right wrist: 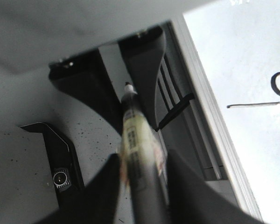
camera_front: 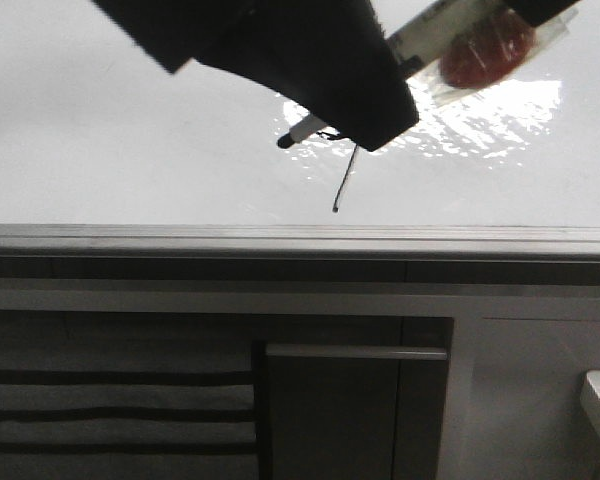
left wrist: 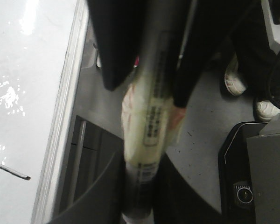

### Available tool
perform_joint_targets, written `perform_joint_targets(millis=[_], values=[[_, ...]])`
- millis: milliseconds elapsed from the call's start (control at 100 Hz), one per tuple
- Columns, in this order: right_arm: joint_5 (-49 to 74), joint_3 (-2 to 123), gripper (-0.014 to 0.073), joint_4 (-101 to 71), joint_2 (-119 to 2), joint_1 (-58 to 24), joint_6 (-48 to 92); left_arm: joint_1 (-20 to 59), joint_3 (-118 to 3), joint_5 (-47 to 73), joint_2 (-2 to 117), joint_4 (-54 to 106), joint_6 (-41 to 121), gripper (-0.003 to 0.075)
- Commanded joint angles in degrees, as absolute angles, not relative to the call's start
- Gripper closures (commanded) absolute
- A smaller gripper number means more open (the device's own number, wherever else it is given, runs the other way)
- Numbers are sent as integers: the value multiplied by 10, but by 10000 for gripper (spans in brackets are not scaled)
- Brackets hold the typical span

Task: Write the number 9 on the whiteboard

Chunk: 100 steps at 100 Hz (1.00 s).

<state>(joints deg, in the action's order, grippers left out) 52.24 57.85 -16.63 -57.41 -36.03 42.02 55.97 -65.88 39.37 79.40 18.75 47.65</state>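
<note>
Right gripper (right wrist: pixel 142 186), jaws clamped on a marker (right wrist: pixel 135 140); left gripper (left wrist: pixel 144 93) likewise grips it. The number 9 (camera_front: pixel 342 180) marks the whiteboard (camera_front: pixel 130 130).

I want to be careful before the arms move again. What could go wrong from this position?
1. The marker has its bare tip well clear of the number 9 on the whiteboard. A large dip could add a stray stroke.
2. The right gripper has its jaws on the marker's taped part. If that grip slips, the marker may tilt or fall onto the board.
</note>
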Motion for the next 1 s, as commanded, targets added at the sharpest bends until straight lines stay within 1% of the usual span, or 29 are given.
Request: perform_joint_targets(millis=[0, 60, 190, 290, 360, 500, 590, 730, 810, 990], values=[[503, 598, 272, -156, -561, -356, 410, 545, -678, 369, 773, 195, 454, 741], [503, 598, 244, -127, -552, -349, 381, 528, -678, 387, 766, 173, 427, 741], [506, 598, 245, -74, -519, -322, 286, 476, -678, 416, 742, 82, 297, 741], [515, 598, 245, -65, -499, -301, 265, 416, -677, 438, 727, 11, 170, 741], [522, 598, 245, -65, -488, -289, 264, 373, -670, 448, 721, -9, 102, 741], [526, 598, 251, -64, -480, -281, 264, 296, -627, 438, 714, -16, 42, 741], [526, 598, 251, -64, -480, -281, 264, 251, -593, 395, 713, -23, 14, 741], [525, 598, 251, -64, -480, -281, 263, 198, -552, 280, 713, -20, -32, 741], [525, 598, 251, -64, -480, -281, 263, 179, -536, 221, 720, -18, -40, 741], [524, 598, 251, -64, -480, -281, 263, 165, -530, 178, 752, -4, -40, 741]])
